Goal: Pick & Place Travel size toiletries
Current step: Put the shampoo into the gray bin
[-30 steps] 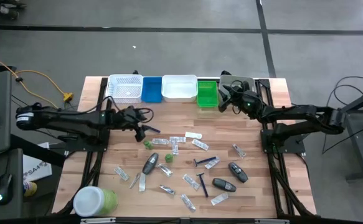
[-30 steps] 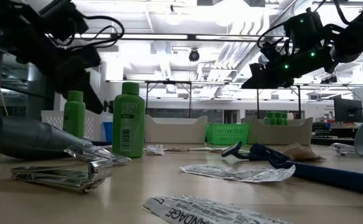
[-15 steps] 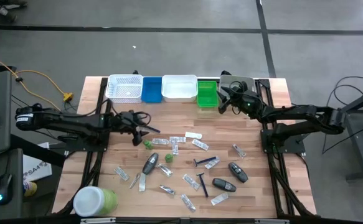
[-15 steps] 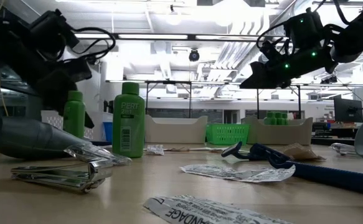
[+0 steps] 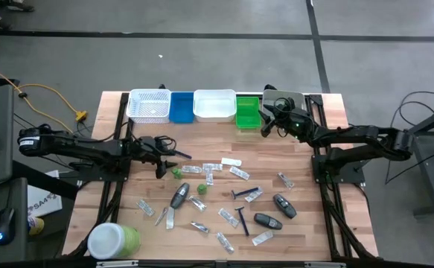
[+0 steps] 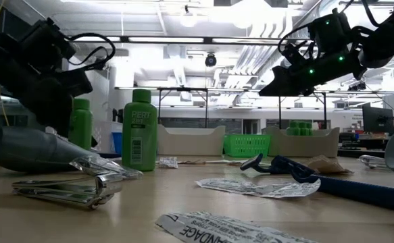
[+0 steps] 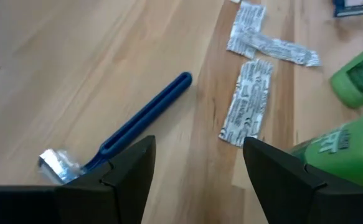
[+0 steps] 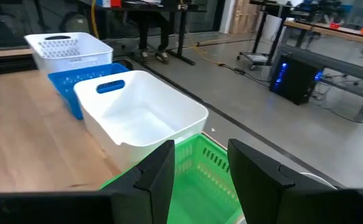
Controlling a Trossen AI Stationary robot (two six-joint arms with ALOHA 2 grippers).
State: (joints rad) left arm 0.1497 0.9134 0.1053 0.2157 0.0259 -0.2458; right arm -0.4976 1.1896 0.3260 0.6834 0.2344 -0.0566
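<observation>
Toiletries (image 5: 224, 195) lie scattered mid-bench (image 5: 298, 223); left tool (image 5: 162, 158) hangs spread just above a blue razor (image 7: 145, 115) beside a green bottle (image 5: 176, 173); right tool (image 5: 266, 123) spread, empty, over the green tray (image 5: 248, 113).

Bright, even ceiling strip lights; the nearest sachet (image 6: 224, 228) in the low view blurs.

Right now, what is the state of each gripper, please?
Left gripper: open, holding nothing, above the blue razor.
Right gripper: open, empty, over the green tray.

Left gripper (image 5: 159, 158) gapes low; right gripper (image 5: 266, 124) hovers parted.
</observation>
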